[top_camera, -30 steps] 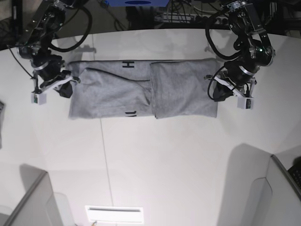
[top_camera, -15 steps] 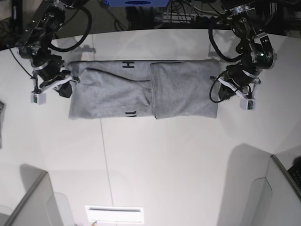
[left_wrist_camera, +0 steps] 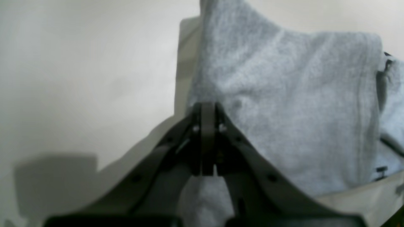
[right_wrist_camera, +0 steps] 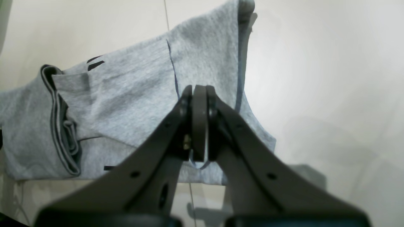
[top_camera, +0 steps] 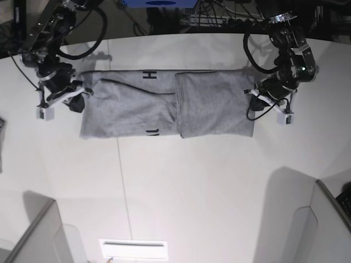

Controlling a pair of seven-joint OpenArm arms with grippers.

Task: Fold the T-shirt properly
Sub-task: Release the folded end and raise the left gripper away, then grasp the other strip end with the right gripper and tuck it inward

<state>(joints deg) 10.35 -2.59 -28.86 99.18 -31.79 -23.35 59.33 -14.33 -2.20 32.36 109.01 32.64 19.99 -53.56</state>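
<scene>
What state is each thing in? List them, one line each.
T-shirt: lying flat on the table, folded into a long band, one end doubled over the middle.
Left gripper: shut, at the shirt's edge.
Right gripper: shut, over the shirt's other end.
Table: white, bearing the shirt.

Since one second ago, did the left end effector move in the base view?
Yes. The left end effector shifted toward the table's far edge, staying at the T-shirt's side edge.

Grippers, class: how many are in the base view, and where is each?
2. The right gripper is at the T-shirt's left end; the left gripper is at its right end.
</scene>
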